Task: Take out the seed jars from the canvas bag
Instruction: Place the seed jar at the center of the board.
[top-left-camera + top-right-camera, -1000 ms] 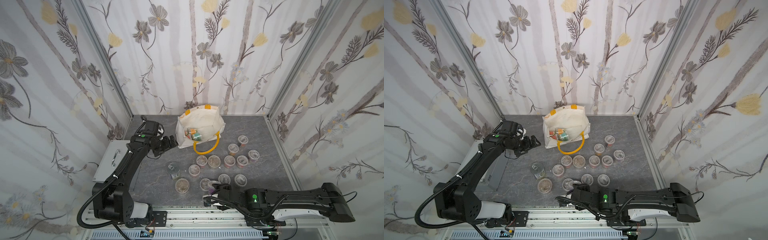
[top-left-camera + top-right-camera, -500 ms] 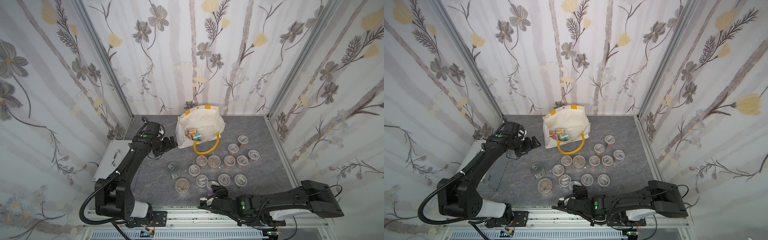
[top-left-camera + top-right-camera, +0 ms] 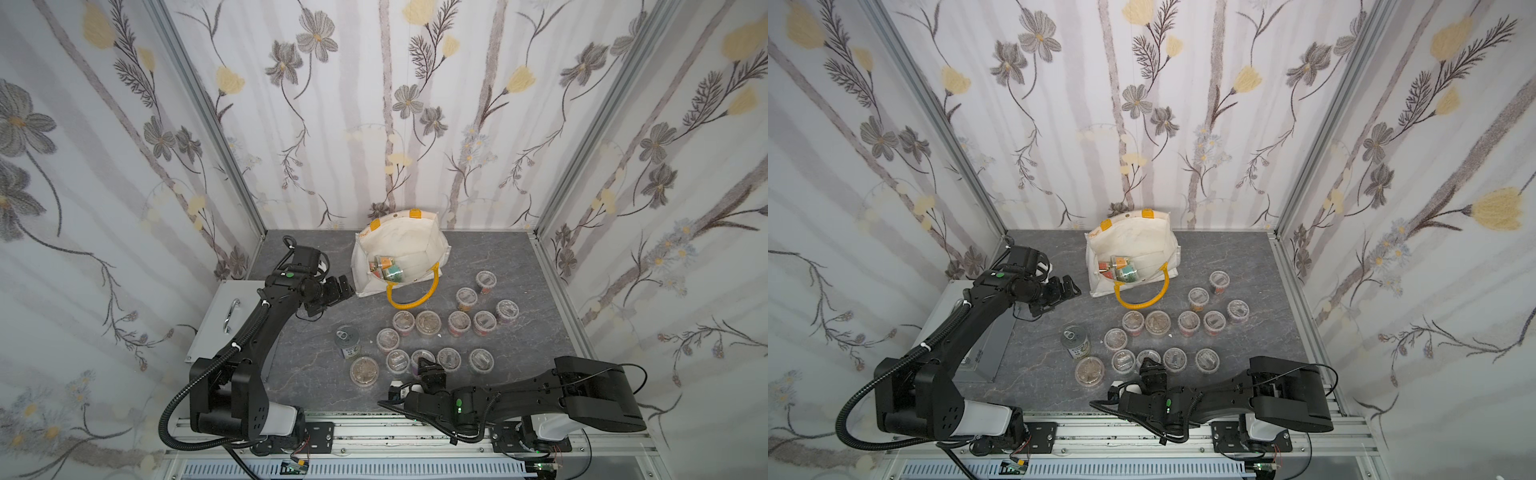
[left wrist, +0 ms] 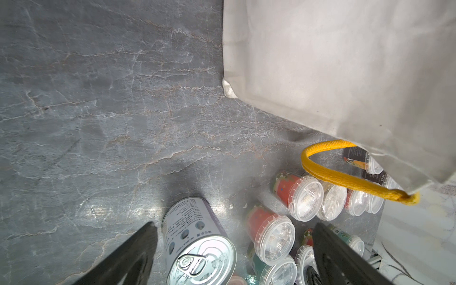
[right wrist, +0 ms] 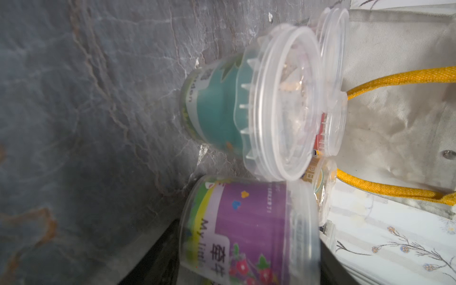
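- Grey marbled floor (image 3: 307,374) and floral walls (image 3: 374,104) appear in both top views. The canvas bag (image 3: 403,237) stands open against the back wall. A few seed jars (image 3: 388,268) lie inside it, overlapping, so their count is unclear. More jars stand in rows in front of the bag.
- In a top view, the left gripper (image 3: 347,289) hovers just beside the bag, fingers apart and empty. A grey metal box (image 3: 224,307) is partly hidden under that arm.
- In a top view, the right gripper (image 3: 1152,365) sits at the jar row farthest from the bag and covers most of one jar. The grip cannot be read here.
- Left wrist view: both fingers are cut off at the frame edge and spread wide. A tin can (image 4: 197,246) shows beyond them. The bag's outer wall hides its contents, and its yellow handle (image 4: 345,177) crosses several jars.
- Right wrist view: blurred. A purple-labelled seed jar (image 5: 251,229) fills the gap between the dark fingers, clamped at base and lid. A teal-labelled jar (image 5: 217,111) stands beside it.
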